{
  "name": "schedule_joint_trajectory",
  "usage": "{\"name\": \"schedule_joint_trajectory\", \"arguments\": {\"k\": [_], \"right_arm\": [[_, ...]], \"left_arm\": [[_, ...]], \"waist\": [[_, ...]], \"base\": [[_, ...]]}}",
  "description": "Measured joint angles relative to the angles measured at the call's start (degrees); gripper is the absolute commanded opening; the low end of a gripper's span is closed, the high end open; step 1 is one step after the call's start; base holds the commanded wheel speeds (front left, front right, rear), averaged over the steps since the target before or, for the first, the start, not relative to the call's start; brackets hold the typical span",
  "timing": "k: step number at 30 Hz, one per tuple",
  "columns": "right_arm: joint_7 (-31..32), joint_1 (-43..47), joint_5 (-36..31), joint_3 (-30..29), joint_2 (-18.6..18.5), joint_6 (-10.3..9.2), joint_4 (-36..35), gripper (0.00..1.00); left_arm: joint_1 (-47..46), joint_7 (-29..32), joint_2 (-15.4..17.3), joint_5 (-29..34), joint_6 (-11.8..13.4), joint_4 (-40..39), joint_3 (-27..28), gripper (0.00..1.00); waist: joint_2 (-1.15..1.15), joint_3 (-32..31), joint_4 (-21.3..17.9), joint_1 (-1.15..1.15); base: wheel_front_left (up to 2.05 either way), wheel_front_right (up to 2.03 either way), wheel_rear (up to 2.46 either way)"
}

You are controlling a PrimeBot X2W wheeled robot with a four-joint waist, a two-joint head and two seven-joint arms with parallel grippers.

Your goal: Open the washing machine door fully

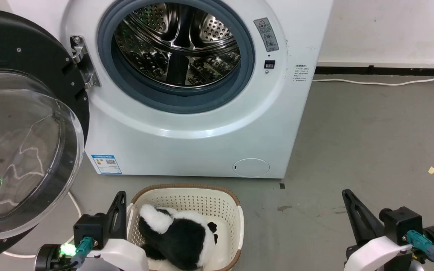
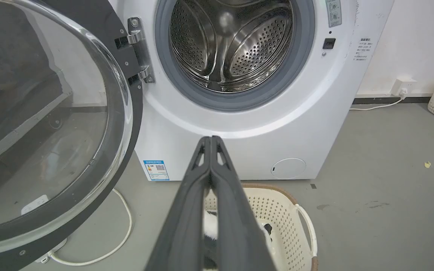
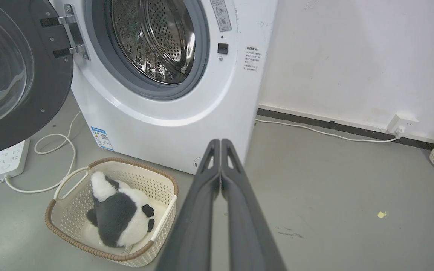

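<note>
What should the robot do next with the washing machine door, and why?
Probably just hold both arms back and count the job as done. The washing machine door looks swung wide to the left on its hinge, leaving the drum mouth fully uncovered. The left tool and right tool are shut and clear of it.

A grey floor (image 1: 371, 143) is bounded by a white wall (image 1: 382, 26) with black skirting (image 1: 390, 70). A white cable (image 1: 375, 83) is laid along it; a yellow scrap (image 1: 432, 169) is seen on the floor.
</note>
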Motion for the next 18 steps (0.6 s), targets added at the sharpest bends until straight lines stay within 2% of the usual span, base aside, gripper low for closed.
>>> {"name": "schedule_joint_trajectory", "arguments": {"k": [18], "right_arm": [[0.0,0.0,0.0,0.0,0.0,0.00,0.0,0.00]], "left_arm": [[0.0,0.0,0.0,0.0,0.0,0.0,0.2,0.00]], "waist": [[0.00,0.0,0.0,0.00]], "base": [[0.00,0.00,0.00]]}}
